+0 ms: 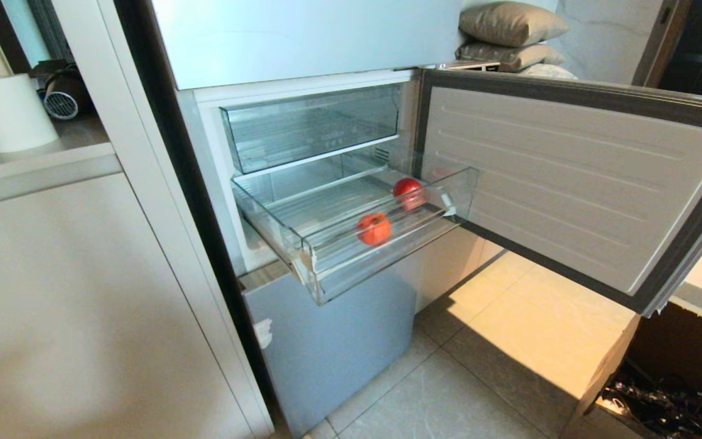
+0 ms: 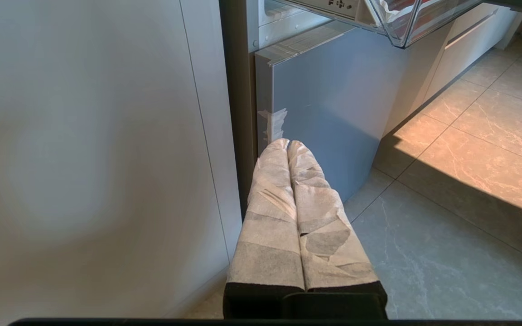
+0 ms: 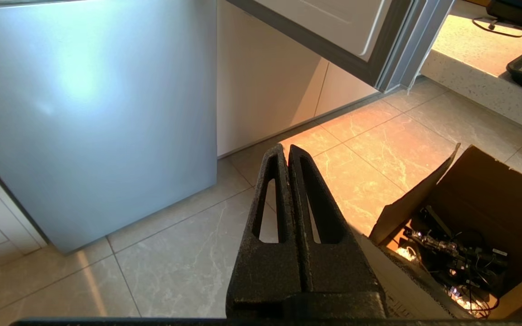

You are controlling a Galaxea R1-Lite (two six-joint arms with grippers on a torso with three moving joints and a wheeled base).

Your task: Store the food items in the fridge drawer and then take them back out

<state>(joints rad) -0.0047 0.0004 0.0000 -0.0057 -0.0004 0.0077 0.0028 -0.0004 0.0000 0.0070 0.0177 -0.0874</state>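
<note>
The fridge [image 1: 326, 341] has its middle door [image 1: 570, 183] swung open to the right. The clear fridge drawer [image 1: 339, 268] is pulled out. Two food items lie in it: a glossy red apple [image 1: 409, 192] toward the back right and an orange-red round fruit [image 1: 373, 228] near the front wall. Neither gripper appears in the head view. My left gripper [image 2: 287, 144], its fingers wrapped in pale tape, is shut and empty, low in front of the fridge's bottom panel [image 2: 329, 104], below the drawer [image 2: 406, 22]. Over the floor tiles my right gripper [image 3: 287, 149] is shut and empty.
A second clear bin [image 1: 308, 125] sits pushed in above the drawer. Beige cabinets [image 1: 83, 305] stand left of the fridge. An open cardboard box [image 3: 478, 217] of cables sits on the floor at the right, under the open door. A stone ledge [image 3: 478, 72] lies beyond it.
</note>
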